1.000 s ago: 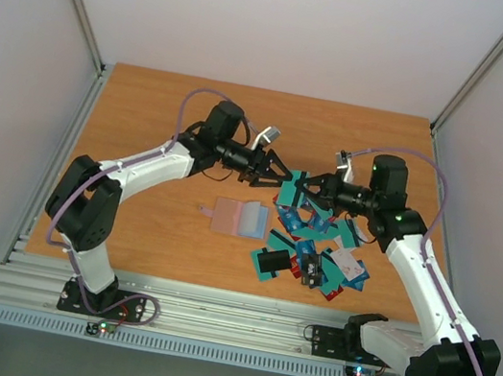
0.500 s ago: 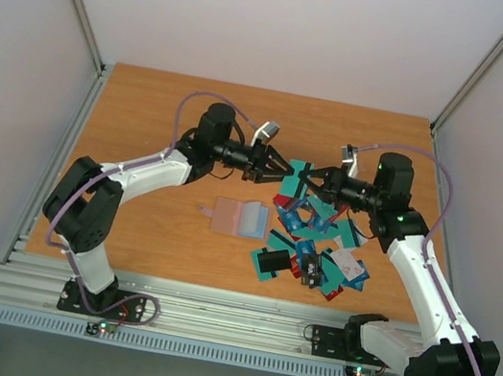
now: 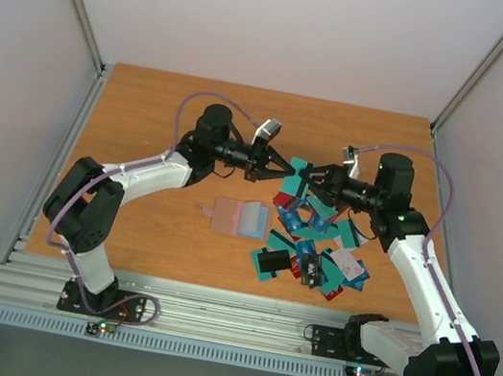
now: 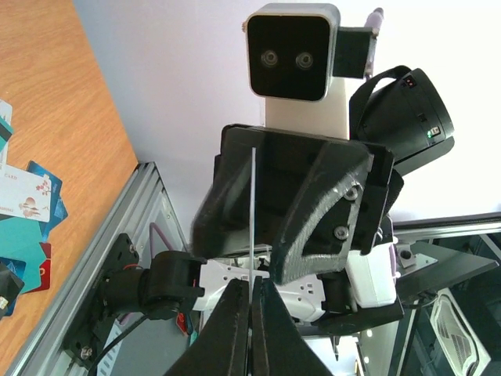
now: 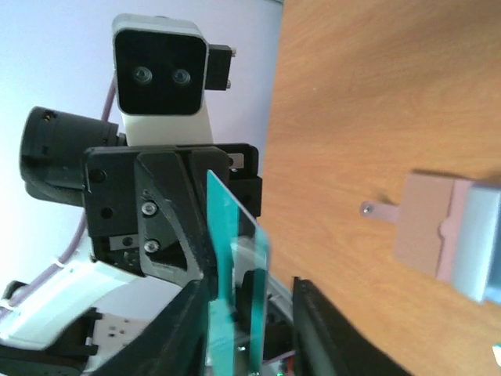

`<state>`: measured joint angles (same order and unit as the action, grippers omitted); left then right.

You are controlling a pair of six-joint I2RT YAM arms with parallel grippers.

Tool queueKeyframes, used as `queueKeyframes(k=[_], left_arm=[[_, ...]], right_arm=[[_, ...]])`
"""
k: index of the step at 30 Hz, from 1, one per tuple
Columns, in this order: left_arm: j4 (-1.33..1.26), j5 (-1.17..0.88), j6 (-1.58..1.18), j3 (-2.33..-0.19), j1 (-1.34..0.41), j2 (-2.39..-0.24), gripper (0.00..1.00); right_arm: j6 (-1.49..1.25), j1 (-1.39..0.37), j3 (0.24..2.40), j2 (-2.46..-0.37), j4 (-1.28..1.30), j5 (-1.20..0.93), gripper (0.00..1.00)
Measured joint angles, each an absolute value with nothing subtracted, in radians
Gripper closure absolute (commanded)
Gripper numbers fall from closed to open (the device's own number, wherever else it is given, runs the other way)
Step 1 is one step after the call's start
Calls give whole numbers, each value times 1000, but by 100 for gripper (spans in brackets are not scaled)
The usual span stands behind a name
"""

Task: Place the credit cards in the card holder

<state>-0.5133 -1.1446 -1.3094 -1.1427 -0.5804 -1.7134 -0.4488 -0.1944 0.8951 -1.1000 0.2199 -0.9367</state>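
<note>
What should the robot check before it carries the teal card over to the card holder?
1. Is the left gripper shut on the teal card? Ok.
2. Is the right gripper open? Ok, its jaws stand apart.
3. Is the right gripper clear of the card? Not ok, the card sits inside its jaws.
4. Is the card holder lying flat and uncovered on the table? Ok.
5. Is the holder's slot open enough for a card? Cannot tell.
</note>
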Motion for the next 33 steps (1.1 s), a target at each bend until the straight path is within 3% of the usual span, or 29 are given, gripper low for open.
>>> queueKeyframes(k=[3,7,13,19,25,33], left_arm=[[-500,-1132,-1305,-1142,-580,-1713,100],[-275,-1069,-1184,-1152,-576,-1674,100],[373,-793,-772,-1271,-570,-1596,100],[763,-454,-517,-1290,-567,-1577,100],[912,-261,-410,-1290,-557,-1614,100],[939,-214,-359,-1290,-516,-1668,100]], right_arm=[[-381,-193,924,-1113,323,-908,43],[-284,-191,970,-1159,449,-862,39],[-163,-209,974,-1277,576,-780,41],[-132,-306,974,-1432,590,-733,45],[-133,-397,995,-1589,550,-724,52],[-133,-434,1065,-1754,512,-721,55]])
